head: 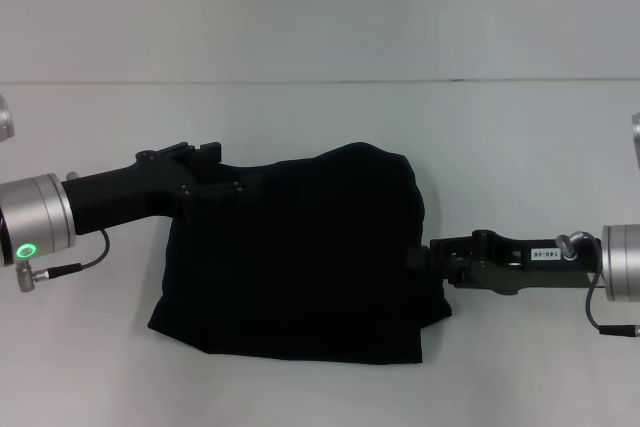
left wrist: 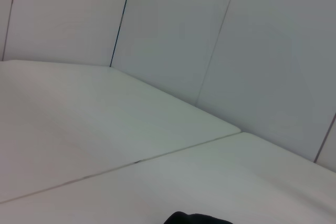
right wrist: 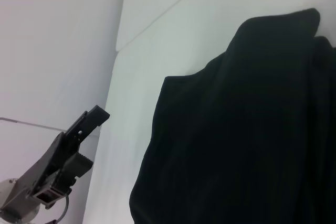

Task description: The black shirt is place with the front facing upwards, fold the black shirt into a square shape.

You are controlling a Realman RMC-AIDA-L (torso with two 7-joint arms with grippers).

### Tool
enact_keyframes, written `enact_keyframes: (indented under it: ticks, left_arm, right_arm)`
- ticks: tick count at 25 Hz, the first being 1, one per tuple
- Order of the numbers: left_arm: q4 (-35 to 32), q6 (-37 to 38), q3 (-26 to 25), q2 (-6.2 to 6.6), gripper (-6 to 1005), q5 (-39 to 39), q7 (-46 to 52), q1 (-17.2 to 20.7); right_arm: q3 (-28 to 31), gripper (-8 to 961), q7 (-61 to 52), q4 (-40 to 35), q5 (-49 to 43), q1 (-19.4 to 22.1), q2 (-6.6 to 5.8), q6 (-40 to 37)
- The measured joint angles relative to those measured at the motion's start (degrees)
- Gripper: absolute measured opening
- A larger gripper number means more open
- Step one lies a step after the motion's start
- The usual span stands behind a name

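While the white desk [head: 320, 37] stretches bare behind it, the black shirt [head: 310, 247] sits mid-desk as a rumpled, roughly folded block. Our left gripper [head: 212, 169] rests at its far left corner — its fingers are parted, but whether cloth lies between them, we cannot tell. Our right gripper [head: 428, 257] meets the right edge — same doubt.

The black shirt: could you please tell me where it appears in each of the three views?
Head view: the black shirt lies folded mid-table, between the left gripper and the right gripper.
Left wrist view: only a small dark edge of it shows at the bottom border.
Right wrist view: it fills the right side.
Shared landmark: the white table.
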State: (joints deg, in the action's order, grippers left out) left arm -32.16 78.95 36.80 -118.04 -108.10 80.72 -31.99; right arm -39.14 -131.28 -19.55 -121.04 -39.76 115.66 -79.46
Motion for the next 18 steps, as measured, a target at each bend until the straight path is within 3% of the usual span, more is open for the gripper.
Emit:
enact_keyframes:
  ticks: [11,18]
  left_arm:
    - [0.0,0.0,0.0,0.00,920,0.0,-0.2,-0.1]
    - [0.0,0.0,0.4,-0.07,920,0.0,-0.3,-0.2]
  right_arm:
    - [-0.2,468,-0.3,2.6,-0.1,0.0,0.08,0.8]
    - [0.3,364,-0.3,2.8,0.2,0.5,0.70,1.9]
